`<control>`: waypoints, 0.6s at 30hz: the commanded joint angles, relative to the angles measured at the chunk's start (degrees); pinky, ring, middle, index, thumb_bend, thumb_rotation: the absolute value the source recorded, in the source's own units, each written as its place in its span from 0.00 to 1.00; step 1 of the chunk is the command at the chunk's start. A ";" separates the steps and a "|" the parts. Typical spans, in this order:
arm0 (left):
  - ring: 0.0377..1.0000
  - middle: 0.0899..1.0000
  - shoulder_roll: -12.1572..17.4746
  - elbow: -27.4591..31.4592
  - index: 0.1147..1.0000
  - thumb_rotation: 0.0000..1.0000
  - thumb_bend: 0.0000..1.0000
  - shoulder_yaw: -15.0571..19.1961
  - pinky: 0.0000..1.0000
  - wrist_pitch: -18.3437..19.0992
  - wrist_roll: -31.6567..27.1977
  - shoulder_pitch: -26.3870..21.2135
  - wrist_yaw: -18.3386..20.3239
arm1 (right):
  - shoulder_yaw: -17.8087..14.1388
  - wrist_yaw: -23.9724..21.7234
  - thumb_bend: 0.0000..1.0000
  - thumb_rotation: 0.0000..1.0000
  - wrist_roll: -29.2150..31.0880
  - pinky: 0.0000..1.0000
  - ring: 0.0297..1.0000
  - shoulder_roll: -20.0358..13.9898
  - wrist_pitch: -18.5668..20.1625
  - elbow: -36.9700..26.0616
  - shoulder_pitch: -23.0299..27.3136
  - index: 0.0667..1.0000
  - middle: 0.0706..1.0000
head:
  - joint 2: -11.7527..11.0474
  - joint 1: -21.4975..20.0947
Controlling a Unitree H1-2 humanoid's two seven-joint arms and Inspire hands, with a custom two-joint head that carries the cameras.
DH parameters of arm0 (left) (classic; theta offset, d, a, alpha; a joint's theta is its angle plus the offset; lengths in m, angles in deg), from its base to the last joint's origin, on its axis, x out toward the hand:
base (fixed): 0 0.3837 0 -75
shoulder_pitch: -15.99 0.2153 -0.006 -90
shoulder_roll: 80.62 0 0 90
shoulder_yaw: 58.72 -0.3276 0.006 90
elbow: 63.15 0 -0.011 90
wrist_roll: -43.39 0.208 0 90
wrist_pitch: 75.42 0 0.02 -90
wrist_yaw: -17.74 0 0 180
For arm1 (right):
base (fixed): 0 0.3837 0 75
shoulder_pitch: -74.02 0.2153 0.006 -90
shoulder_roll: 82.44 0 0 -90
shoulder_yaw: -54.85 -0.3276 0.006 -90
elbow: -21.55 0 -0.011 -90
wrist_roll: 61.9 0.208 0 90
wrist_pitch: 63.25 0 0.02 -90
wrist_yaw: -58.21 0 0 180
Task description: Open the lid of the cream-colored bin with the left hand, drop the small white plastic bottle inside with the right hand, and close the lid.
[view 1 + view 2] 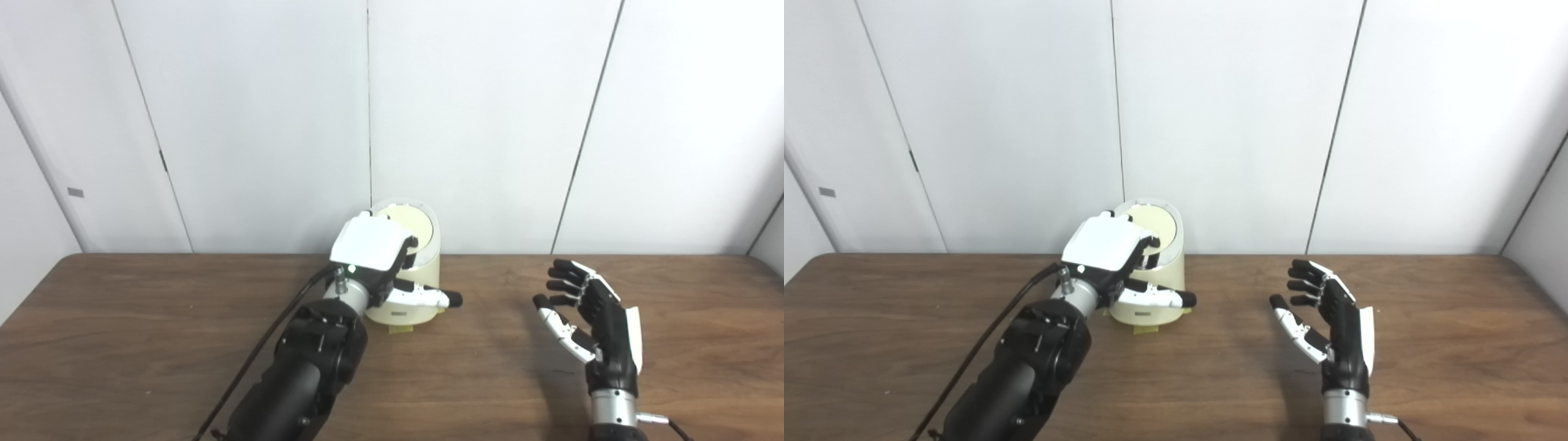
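Note:
The cream-colored bin (411, 309) stands at the back middle of the table. Its round lid (416, 222) faces the camera above my left hand (373, 251). That hand lies over the bin's front top, with its fingertips (409, 246) curled against the lid's lower edge. Its thumb (429, 298) sticks out to the right across the bin's front. The back of the hand hides the grip. My right hand (588, 318) hovers well to the right of the bin, upright, fingers spread, holding nothing. No small white bottle shows in either view.
A wooden table (153, 318) runs across the picture, with white wall panels (257, 122) close behind the bin. A black cable (263, 349) trails along my left forearm. A bit of yellow tape (401, 329) sits at the bin's base.

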 commanded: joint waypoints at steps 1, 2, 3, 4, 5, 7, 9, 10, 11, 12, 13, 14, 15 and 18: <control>0.96 0.83 0.33 0.65 0.81 1.00 0.99 -0.88 1.00 -1.30 0.56 0.06 0.35 | 0.12 0.17 0.25 0.11 0.16 0.55 0.64 1.73 -0.94 -0.27 -1.17 0.65 0.66 | 0.17 0.01; 0.96 0.83 0.43 0.71 0.80 1.00 0.99 -1.32 1.00 -1.90 1.08 0.49 -0.14 | 0.11 0.22 0.25 0.11 -0.01 0.55 0.64 1.71 -0.79 -0.32 -1.18 0.65 0.66 | 0.17 0.01; 0.95 0.82 0.54 0.84 0.80 1.00 0.98 -1.91 1.00 -2.53 1.66 0.97 -0.38 | 0.08 0.18 0.25 0.11 0.08 0.55 0.64 1.74 -0.66 -0.40 -1.18 0.65 0.65 | 0.17 0.01; 0.94 0.81 0.61 0.94 0.79 1.00 0.99 -2.42 1.00 -3.05 2.06 1.44 -0.62 | 0.05 0.14 0.25 0.12 0.24 0.55 0.64 1.78 -0.65 -0.44 -1.19 0.65 0.66 | 0.17 0.01; 0.94 0.81 0.66 0.99 0.79 1.00 0.99 -2.74 1.00 -3.35 2.30 1.73 -0.78 | 0.02 0.10 0.25 0.12 0.37 0.55 0.64 1.81 -0.66 -0.45 -1.19 0.65 0.66 | 0.17 0.01; 0.93 0.81 0.48 0.76 0.79 1.00 1.00 -3.66 1.00 -3.90 2.85 3.32 -1.86 | 0.11 0.16 0.25 0.12 0.11 0.55 0.64 1.72 -1.02 -0.40 -1.20 0.65 0.65 | 0.17 0.01; 0.93 0.81 0.27 0.62 0.79 0.99 1.00 -4.04 1.00 -4.29 3.23 4.38 -2.16 | 0.20 0.09 0.25 0.14 0.00 0.55 0.64 1.62 -1.19 -0.44 -1.23 0.66 0.66 | 0.17 0.01; 0.94 0.81 0.20 0.48 0.79 0.99 1.00 -4.14 1.00 -4.43 3.32 4.74 -2.15 | 0.20 0.04 0.25 0.15 0.05 0.56 0.64 1.60 -1.11 -0.42 -1.18 0.66 0.66 | 0.12 -0.20; 0.94 0.82 0.18 0.44 0.79 0.99 0.99 -4.14 1.00 -4.59 3.21 5.09 -2.27 | 0.18 0.05 0.25 0.16 0.09 0.56 0.64 1.60 -1.11 -0.35 -1.13 0.66 0.66 | 0.12 -0.20; 0.93 0.82 0.16 0.44 0.79 0.99 0.98 -4.08 1.00 -4.73 3.11 5.37 -2.41 | 0.15 0.07 0.25 0.17 0.15 0.56 0.64 1.63 -1.04 -0.34 -1.12 0.66 0.66 | 0.12 -0.20; 0.93 0.82 0.16 0.56 0.79 0.99 0.97 -3.95 1.00 -4.83 3.02 5.52 -2.49 | 0.14 0.08 0.25 0.16 0.14 0.56 0.64 1.65 -0.80 -0.43 -1.14 0.66 0.66 | 0.12 -0.20; 0.93 0.82 0.23 0.78 0.79 0.99 0.97 -3.75 1.00 -4.97 2.90 5.52 -2.54 | 0.14 0.08 0.25 0.15 0.12 0.56 0.64 1.67 -0.60 -0.54 -1.18 0.66 0.66 | 0.12 -0.20; 0.94 0.82 0.29 1.01 0.80 0.99 0.97 -3.55 1.00 -5.10 2.79 5.44 -2.48 | 0.14 0.09 0.25 0.15 0.09 0.56 0.64 1.69 -0.42 -0.64 -1.21 0.66 0.66 | 0.12 -0.20; 0.94 0.82 0.35 1.42 0.80 1.00 0.97 -2.67 1.00 -5.63 2.14 5.08 -4.19 | 0.19 0.10 0.26 0.16 0.07 0.56 0.64 1.65 -0.69 -0.33 -1.09 0.66 0.66 | -0.02 -0.20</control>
